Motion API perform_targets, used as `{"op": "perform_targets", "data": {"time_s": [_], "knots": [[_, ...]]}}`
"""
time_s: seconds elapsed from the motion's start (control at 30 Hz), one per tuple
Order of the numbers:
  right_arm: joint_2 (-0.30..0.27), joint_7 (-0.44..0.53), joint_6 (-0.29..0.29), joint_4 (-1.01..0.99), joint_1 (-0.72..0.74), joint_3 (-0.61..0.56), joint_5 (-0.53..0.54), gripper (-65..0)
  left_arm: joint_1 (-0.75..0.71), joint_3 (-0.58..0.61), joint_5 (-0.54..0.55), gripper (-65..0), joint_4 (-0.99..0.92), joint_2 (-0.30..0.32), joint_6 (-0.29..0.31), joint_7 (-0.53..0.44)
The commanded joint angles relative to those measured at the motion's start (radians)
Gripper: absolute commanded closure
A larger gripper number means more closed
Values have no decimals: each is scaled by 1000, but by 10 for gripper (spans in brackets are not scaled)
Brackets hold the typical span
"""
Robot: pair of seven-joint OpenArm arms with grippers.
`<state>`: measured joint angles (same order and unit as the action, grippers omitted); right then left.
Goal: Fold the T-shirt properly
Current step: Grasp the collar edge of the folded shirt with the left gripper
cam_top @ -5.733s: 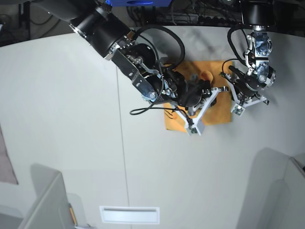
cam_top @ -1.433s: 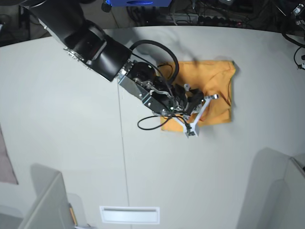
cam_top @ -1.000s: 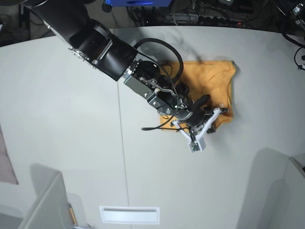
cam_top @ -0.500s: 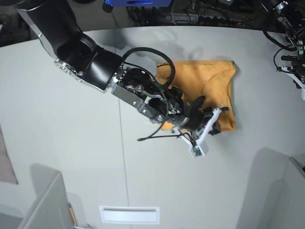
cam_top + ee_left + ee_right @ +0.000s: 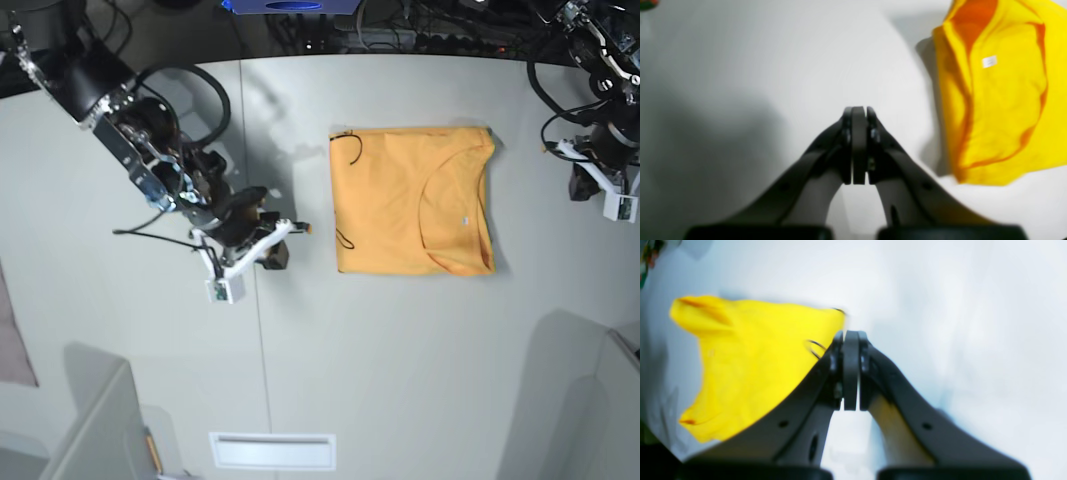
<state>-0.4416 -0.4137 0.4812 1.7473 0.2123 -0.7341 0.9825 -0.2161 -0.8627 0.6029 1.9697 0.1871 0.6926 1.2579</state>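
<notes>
The orange-yellow T-shirt [image 5: 412, 200] lies flat on the white table [image 5: 420, 340] as a folded rectangle, neck opening and small white tag [image 5: 463, 221] facing up. My right gripper [image 5: 283, 232] is shut and empty, above the table left of the shirt and apart from it. In the right wrist view the shirt [image 5: 750, 366] lies left of the closed gripper [image 5: 850, 336]. My left gripper [image 5: 583, 182] is shut and empty, right of the shirt. In the left wrist view the shirt [image 5: 1000, 100] and tag [image 5: 989, 61] lie right of the closed gripper [image 5: 858, 111].
A pinkish-grey cloth [image 5: 12, 330] shows at the far left edge. Grey panels stand at the front left [image 5: 100, 420] and front right [image 5: 570, 400]. A white slot [image 5: 272, 450] sits near the front edge. Cables run along the table's back edge [image 5: 400, 40].
My right arm has pulled away leftward off the shirt, which now lies flat and folded. My left arm has moved up, higher above the table.
</notes>
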Motion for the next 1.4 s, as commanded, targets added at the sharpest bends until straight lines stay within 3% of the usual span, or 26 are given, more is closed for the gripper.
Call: {"op": "perform_targets", "data": {"time_s": [0.0,0.1,0.23,0.3,0.67,0.83,0.9,1.1,1.37], "knots": [[-10,16,-9,38,-27,35,-1,0,1,15,18,0,16,-1,6,-8],[-36,16,-9,79,-152,130,-3,0,-1,49,19,-26,15,-39,6,-8],[-39,17,-9,104,-273,201,-4,0,2,47,22,-495,-28,-94,6,-10],[-39,19,-9,115,-308,209,-4,0,5,47,24,-650,-56,-117,6,-11],[-41,17,-9,142,-383,202,-6,0,109,89,13,-650,-264,-148,6,-14],[-41,17,-11,142,-386,202,-6,0,126,135,19,-650,-366,-151,5,-88],[-41,17,-11,142,-386,202,-6,0,140,170,24,-650,-413,-151,-27,-109],[-41,17,-11,142,-390,202,-6,0,179,194,15,-650,-517,-151,-41,-113],[-43,20,-11,142,-390,204,-6,0,175,234,13,-650,-544,-146,-147,-111]]}}
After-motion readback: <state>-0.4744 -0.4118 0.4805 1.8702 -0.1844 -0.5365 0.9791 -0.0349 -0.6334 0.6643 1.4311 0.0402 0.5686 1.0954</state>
